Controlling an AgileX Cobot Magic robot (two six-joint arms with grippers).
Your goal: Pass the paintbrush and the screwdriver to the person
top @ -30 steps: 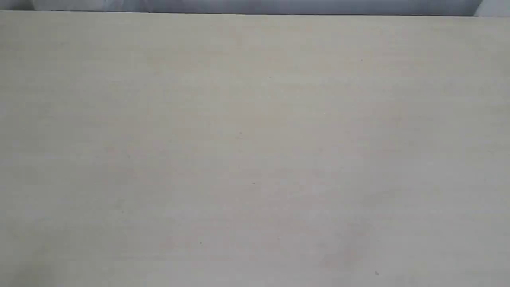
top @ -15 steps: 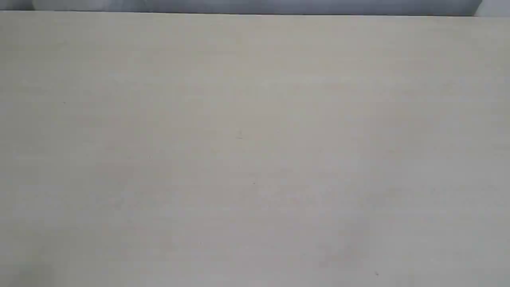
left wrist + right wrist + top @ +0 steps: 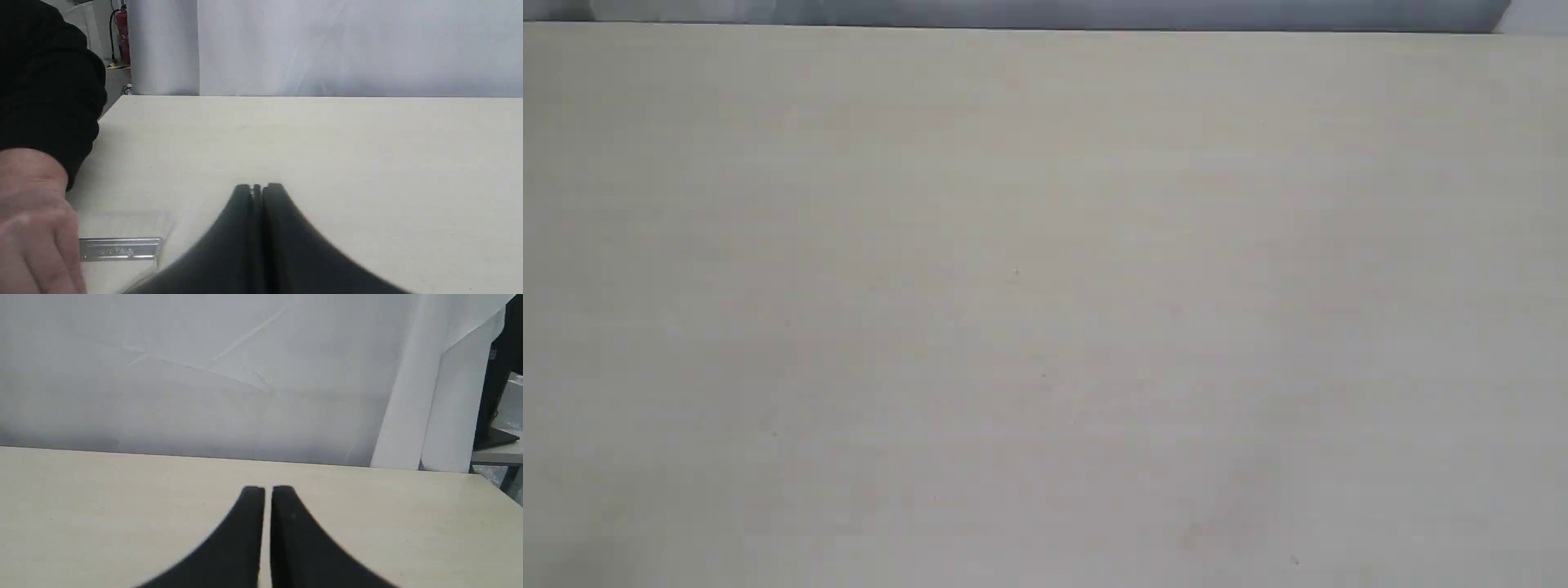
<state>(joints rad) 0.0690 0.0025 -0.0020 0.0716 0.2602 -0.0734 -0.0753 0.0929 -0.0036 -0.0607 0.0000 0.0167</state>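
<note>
The exterior view holds only the bare pale table [image 3: 1045, 310], with no tool, hand or gripper in it. In the left wrist view the paintbrush [image 3: 120, 248] lies flat on the table, its silver ferrule and pale bristles showing. The person [image 3: 32, 220], a bare hand below a dark sleeve, rests over one end of it. My left gripper [image 3: 257, 188] is shut and empty, a short way beside the brush and not touching it. My right gripper [image 3: 267, 490] is shut with only a thin slit, nothing in it, over bare table. The screwdriver is out of view.
A white sheet backdrop [image 3: 347, 45] hangs behind the table's far edge. A red fire extinguisher [image 3: 124, 24] stands beyond one corner. In the right wrist view a dark monitor stand [image 3: 492, 437] sits on a neighbouring desk past the table's end.
</note>
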